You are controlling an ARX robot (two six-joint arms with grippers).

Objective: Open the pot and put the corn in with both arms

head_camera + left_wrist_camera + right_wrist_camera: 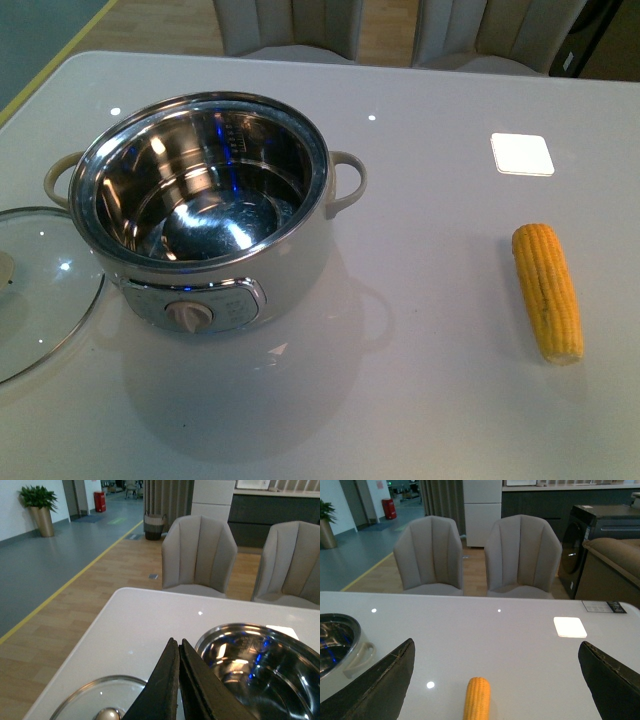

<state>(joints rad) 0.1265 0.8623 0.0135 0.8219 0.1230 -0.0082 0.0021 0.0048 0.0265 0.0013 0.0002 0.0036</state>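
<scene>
Uncovered cream-white round electric pot [290,270] with steel bowl on white worktop [430,400]; yellow husked corn cob [547,291] lies well apart, to its right. Left fingers [167,685] clenched, empty; right fingers [380,685] released, near the cob.

The white glossy table [430,410] reflects small ceiling lights. Behind it, two grey padded chairs [199,555] stand side by side. The floor is light wood [115,575] near the table and grey-blue [45,565] further away, with a yellow line [65,587] between. A green plant [36,497] in a gold pot stands by the white wall. A woven basket [154,526] stands before the curtain [167,500].
</scene>
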